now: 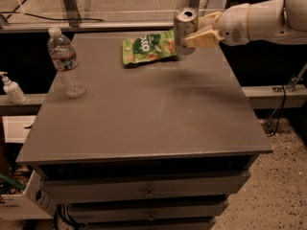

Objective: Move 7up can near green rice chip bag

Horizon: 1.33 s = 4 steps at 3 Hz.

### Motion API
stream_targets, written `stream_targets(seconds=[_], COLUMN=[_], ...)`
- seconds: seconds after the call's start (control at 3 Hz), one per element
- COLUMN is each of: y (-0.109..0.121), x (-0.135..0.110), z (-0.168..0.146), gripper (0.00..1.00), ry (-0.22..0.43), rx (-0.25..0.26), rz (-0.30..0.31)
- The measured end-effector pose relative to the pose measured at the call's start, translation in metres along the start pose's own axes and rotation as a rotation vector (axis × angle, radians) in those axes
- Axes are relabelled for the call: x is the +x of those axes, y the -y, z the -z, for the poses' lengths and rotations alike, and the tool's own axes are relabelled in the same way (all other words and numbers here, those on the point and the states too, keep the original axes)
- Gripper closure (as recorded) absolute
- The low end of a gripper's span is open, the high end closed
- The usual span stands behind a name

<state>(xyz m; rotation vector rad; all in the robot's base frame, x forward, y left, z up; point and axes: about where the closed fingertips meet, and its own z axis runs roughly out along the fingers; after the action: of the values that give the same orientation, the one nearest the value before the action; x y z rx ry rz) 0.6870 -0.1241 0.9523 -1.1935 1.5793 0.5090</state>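
The 7up can (185, 28) is a silver can with a pull-tab top, held upright in the air over the far right part of the grey table (144, 123). My gripper (197, 31) comes in from the right and is shut on the can's side. The green rice chip bag (148, 47) lies flat on the table just left of the can, its right end close beside the can.
A clear plastic water bottle (66, 64) stands at the table's left side. A white pump bottle (11, 88) sits on a ledge beyond the left edge. Drawers (148, 190) sit below the tabletop. A metal frame runs along the back.
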Motion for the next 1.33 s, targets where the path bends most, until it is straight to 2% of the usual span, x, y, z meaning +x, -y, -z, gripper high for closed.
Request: stream_targets(seconds=[0.33,1.0,1.33], y=[0.019,0.026,0.022], x=[0.018,0.055,0.067], z=[-0.023,-0.048,-0.057], gripper=[1.0,1.0,0.82], ry=[-0.052,-0.092,-0.099], rx=[0.009,0.01,-0.001], rz=[-0.011,-0.063,-0.094])
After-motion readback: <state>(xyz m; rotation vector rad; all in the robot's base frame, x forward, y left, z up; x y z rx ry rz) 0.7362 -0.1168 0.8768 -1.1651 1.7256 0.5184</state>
